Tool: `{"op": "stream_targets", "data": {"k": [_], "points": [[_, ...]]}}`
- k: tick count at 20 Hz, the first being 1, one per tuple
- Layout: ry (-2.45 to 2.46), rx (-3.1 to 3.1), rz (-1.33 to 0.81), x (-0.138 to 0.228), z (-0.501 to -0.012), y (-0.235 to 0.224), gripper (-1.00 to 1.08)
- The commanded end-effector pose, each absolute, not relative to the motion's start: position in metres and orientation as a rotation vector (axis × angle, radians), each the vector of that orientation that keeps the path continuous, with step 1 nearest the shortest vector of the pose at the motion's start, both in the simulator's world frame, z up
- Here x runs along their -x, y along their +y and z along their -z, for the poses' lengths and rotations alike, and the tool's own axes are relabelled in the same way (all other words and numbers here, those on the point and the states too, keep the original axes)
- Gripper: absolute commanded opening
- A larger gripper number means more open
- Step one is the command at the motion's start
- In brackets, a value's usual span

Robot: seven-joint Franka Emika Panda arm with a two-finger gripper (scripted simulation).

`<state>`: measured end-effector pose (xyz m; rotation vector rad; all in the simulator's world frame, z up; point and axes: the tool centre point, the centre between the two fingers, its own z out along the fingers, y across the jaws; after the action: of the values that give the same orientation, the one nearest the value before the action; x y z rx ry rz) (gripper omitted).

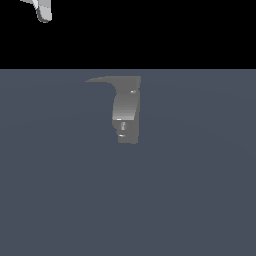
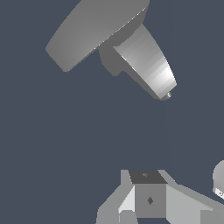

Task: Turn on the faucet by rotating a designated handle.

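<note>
1. The faucet (image 1: 126, 112) stands upright on a flat blue-grey floor (image 1: 200, 200), a little toward the exterior view's left of centre and close to the line where the floor meets a black background.
2. Its body is a curved, shiny grey piece that narrows into a darker, blocky lower part resting on the floor.
3. The handle (image 1: 102, 80) is a thin flat arm sticking out sideways from the top of the faucet and tapering to a point toward the exterior view's left.
4. In the exterior view only a small pale piece of my arm (image 1: 44, 11) shows, in the upper corner on the exterior view's left, well apart from the faucet and above it.
5. My wrist camera sees the faucet (image 2: 144, 61) from above: the handle (image 2: 94, 28) appears as a broad flat grey slab, and the shiny body flares out from under it down to a small tip.
6. Part of my gripper (image 2: 146, 201) shows at the edge of the wrist view as grey and white blocky shapes, clear of the faucet with bare floor between us.
7. I touch nothing and hold nothing that I can see.
8. My fingertips are cut off by the picture edge, so I cannot tell whether my fingers are spread or closed.
</note>
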<state>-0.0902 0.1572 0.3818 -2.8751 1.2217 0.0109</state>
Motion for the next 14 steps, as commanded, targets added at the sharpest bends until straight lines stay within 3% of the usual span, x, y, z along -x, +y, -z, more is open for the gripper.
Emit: {"op": "stream_targets", "data": {"k": [1, 14], "points": [[1.293, 2.843, -0.011, 0.077, -0.375, 0.162, -1.0], [1.649, 2.656, -0.008, 0.007, -0.339, 0.172, -1.0]]}}
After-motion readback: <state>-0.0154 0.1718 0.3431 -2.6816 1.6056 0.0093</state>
